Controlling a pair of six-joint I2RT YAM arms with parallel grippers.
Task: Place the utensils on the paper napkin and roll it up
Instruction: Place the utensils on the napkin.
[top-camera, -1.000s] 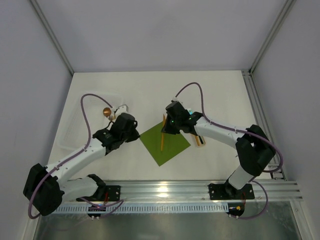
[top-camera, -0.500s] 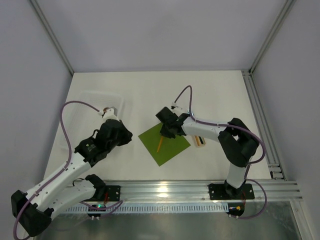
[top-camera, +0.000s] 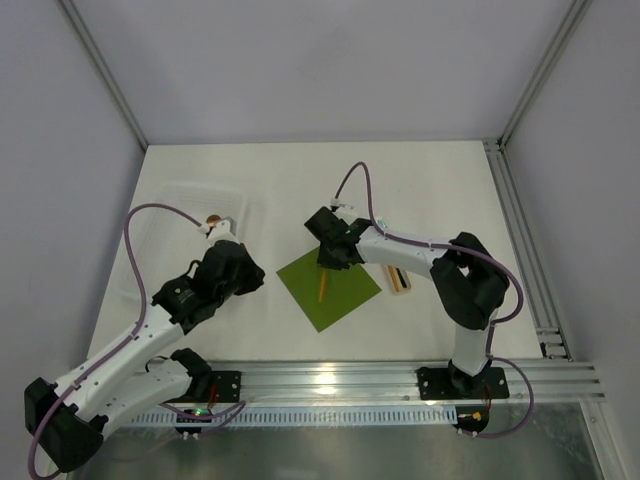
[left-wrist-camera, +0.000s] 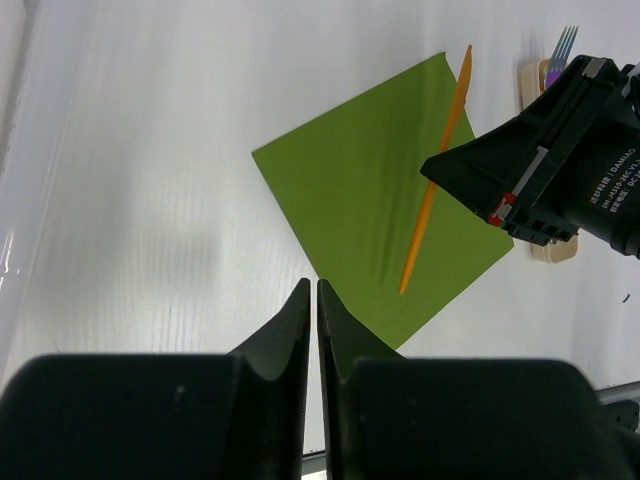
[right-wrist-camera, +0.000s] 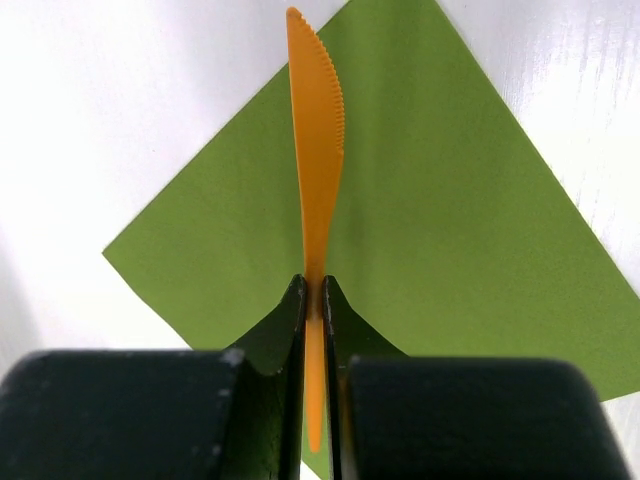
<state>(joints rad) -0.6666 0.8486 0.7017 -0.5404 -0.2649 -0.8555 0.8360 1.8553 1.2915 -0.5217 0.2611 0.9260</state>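
Orange knife, pinched by right gripper, lies along napkin diagonal.

I am seeing only the tines of the iridescent fork; the right gripper is covering its handle, and the left gripper jaws are hiding the paper napkin's near corner.

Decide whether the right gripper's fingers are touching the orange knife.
Touching. In the right wrist view the right gripper has its fingers pressed against both sides of the orange knife, with no gap visible.
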